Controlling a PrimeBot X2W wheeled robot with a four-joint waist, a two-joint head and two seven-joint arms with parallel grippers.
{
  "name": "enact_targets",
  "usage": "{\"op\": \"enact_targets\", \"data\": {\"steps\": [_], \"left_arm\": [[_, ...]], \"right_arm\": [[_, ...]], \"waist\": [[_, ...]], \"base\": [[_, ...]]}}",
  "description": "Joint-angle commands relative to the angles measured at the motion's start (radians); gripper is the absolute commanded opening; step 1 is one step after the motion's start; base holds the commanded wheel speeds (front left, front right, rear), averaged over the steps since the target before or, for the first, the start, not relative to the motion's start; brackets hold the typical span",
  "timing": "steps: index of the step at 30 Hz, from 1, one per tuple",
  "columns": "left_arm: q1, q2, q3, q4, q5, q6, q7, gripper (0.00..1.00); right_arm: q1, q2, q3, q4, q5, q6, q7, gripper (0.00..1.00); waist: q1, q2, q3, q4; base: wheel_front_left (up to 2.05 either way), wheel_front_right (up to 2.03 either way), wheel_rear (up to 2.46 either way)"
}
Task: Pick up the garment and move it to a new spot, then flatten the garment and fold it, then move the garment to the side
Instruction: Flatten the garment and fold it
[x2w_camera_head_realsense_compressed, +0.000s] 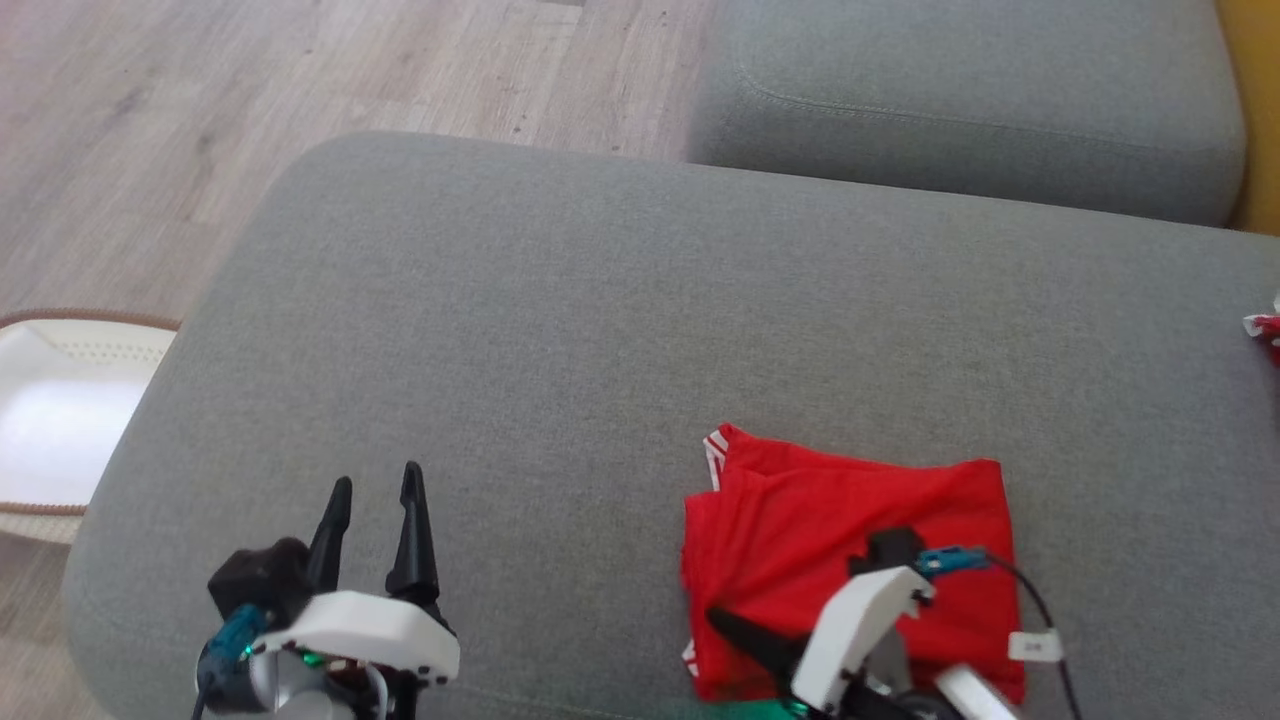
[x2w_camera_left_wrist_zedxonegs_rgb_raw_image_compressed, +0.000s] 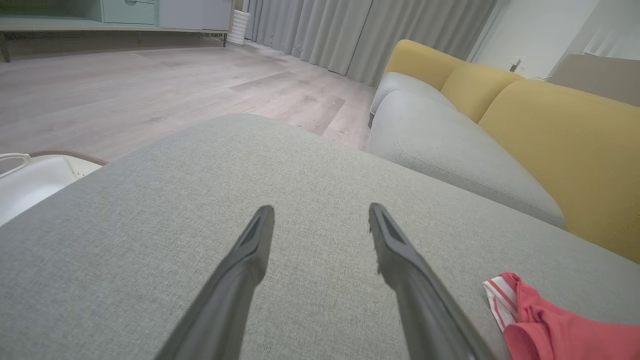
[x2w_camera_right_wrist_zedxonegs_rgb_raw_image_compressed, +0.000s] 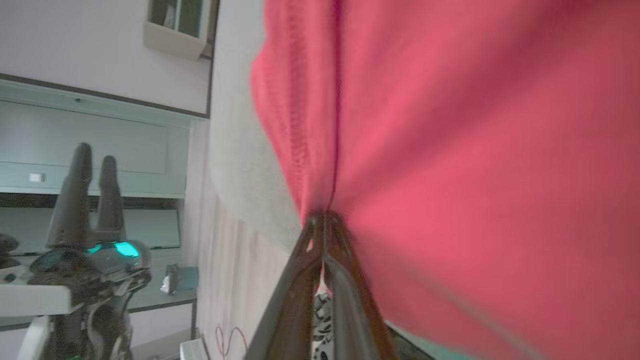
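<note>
Wood floor (x2w_camera_head_realsense_compressed: 300, 70) running behind, grey cushion (x2w_camera_head_realsense_compressed: 600, 330) taking most of the view, white basket (x2w_camera_head_realsense_compressed: 60, 420) sitting at its left. Folded red garment (x2w_camera_head_realsense_compressed: 850, 520) lying front-right on the cushion. Right gripper (x2w_camera_right_wrist_zedxonegs_rgb_raw_image_compressed: 324, 220) pinching its fabric, fingers closed. Left gripper (x2w_camera_head_realsense_compressed: 375, 490) hovering spread wide, empty.

My left hand (x2w_camera_head_realsense_compressed: 377, 475) has two long, dark fingers (x2w_camera_head_realsense_compressed: 413, 530) that get thin and pointy at the tips. Behind them I see a smooth white cover (x2w_camera_head_realsense_compressed: 365, 630), a black block (x2w_camera_head_realsense_compressed: 262, 575) and a blue-green ring (x2w_camera_head_realsense_compressed: 235, 635) with a small green light beside it. My right hand (x2w_camera_head_realsense_compressed: 716, 618) has a white shell (x2w_camera_head_realsense_compressed: 860, 620) too. A blue-green plug (x2w_camera_head_realsense_compressed: 950, 560) sits on its far end, and a thin black cable (x2w_camera_head_realsense_compressed: 1040, 605) with a little white tag (x2w_camera_head_realsense_compressed: 1035, 647) runs from there.
</note>
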Motion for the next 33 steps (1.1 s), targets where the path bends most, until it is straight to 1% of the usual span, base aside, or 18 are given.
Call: {"op": "enact_targets", "data": {"steps": [1,3,6,10,11,12,13,14,15,16,17,20,22,25,28,29,30,33], "left_arm": [[-0.066,-0.003,0.031,-0.027,0.005,-0.004,-0.012,1.00],[-0.067,-0.003,0.031,-0.029,0.004,-0.002,-0.012,1.00],[-0.065,-0.003,0.035,-0.034,0.003,0.000,-0.012,1.00],[-0.060,-0.003,0.040,-0.042,0.001,0.001,-0.012,1.00],[-0.060,-0.003,0.040,-0.045,0.000,0.001,-0.012,1.00],[-0.060,-0.003,0.041,-0.047,0.000,0.000,-0.012,1.00],[-0.061,-0.003,0.041,-0.050,0.000,0.000,-0.012,1.00],[-0.062,-0.003,0.041,-0.055,0.001,0.000,-0.012,1.00],[-0.063,-0.003,0.042,-0.060,0.001,0.001,-0.012,1.00],[-0.064,-0.003,0.043,-0.065,0.002,0.001,-0.012,1.00],[-0.066,-0.003,0.045,-0.071,0.002,0.002,-0.012,1.00],[-0.070,-0.003,0.054,-0.088,0.006,0.004,-0.012,1.00],[-0.071,-0.003,0.060,-0.096,0.008,0.005,-0.012,1.00],[-0.071,-0.003,0.072,-0.103,0.012,0.006,-0.012,1.00],[-0.072,-0.003,0.086,-0.107,0.015,0.008,-0.012,1.00],[-0.072,-0.003,0.091,-0.109,0.015,0.009,-0.012,1.00],[-0.072,-0.003,0.091,-0.109,0.015,0.009,-0.012,1.00],[-0.071,-0.003,0.107,-0.116,0.021,0.008,-0.012,1.00]], "right_arm": [[-0.037,0.015,0.031,-0.056,0.031,-0.001,-0.022,0.00],[-0.044,0.015,0.055,-0.098,0.079,-0.001,-0.047,0.00],[-0.061,0.005,0.060,-0.144,0.090,-0.001,-0.089,0.00],[-0.078,-0.064,0.038,-0.206,0.075,-0.001,-0.149,0.00],[-0.082,-0.084,0.031,-0.223,0.068,-0.001,-0.165,0.05],[-0.086,-0.104,0.021,-0.239,0.062,-0.001,-0.181,0.22],[-0.090,-0.124,0.012,-0.255,0.056,-0.001,-0.193,0.27],[-0.095,-0.145,0.003,-0.270,0.047,-0.001,-0.204,0.30],[-0.100,-0.166,-0.007,-0.284,0.037,-0.001,-0.217,0.40],[-0.105,-0.186,-0.018,-0.298,0.028,-0.001,-0.229,0.87],[-0.111,-0.204,-0.030,-0.313,0.020,-0.001,-0.241,1.00],[-0.126,-0.255,-0.064,-0.359,-0.012,-0.001,-0.280,1.00],[-0.134,-0.291,-0.092,-0.380,-0.061,-0.001,-0.324,1.00],[-0.131,-0.322,-0.132,-0.401,-0.137,-0.001,-0.387,1.00],[-0.111,-0.343,-0.172,-0.411,-0.237,-0.001,-0.452,1.00],[-0.101,-0.345,-0.185,-0.413,-0.270,-0.001,-0.476,1.00],[-0.101,-0.345,-0.185,-0.413,-0.270,-0.001,-0.476,1.00],[-0.064,-0.343,-0.235,-0.411,-0.359,-0.001,-0.548,1.00]], "waist": [[0.0000,0.0000,-0.002,-0.004],[0.0000,0.0000,-0.004,-0.014],[0.0000,0.0000,-0.008,-0.034],[0.0000,0.0000,-0.013,-0.069],[0.0000,0.0000,-0.013,-0.080],[0.0000,0.0000,-0.014,-0.091],[0.0000,0.0000,-0.015,-0.103],[0.0000,0.0000,-0.016,-0.115],[0.0000,0.0000,-0.016,-0.127],[0.0000,0.0000,-0.017,-0.140],[0.0000,0.0000,-0.018,-0.154],[0.0000,0.0000,-0.018,-0.192],[0.0000,0.0000,-0.018,-0.217],[0.0000,0.0000,-0.018,-0.249],[0.0000,0.0000,-0.018,-0.273],[0.0000,0.0000,-0.018,-0.280],[0.0000,0.0000,-0.018,-0.280],[0.0000,0.0000,-0.016,-0.295]], "base": [[0.00,0.00,0.00],[0.00,0.00,0.00],[0.00,0.00,0.00],[0.00,0.00,0.00],[0.00,0.00,0.00],[0.00,0.00,0.00],[0.00,0.00,0.00],[0.00,0.00,0.00],[0.00,0.00,0.00],[0.00,0.00,0.00],[0.00,0.00,0.00],[0.00,0.00,0.00],[0.00,0.00,0.00],[0.00,0.00,0.00],[0.00,0.00,0.00],[0.00,0.00,0.00],[0.00,0.00,0.00],[0.00,0.00,0.00]]}}
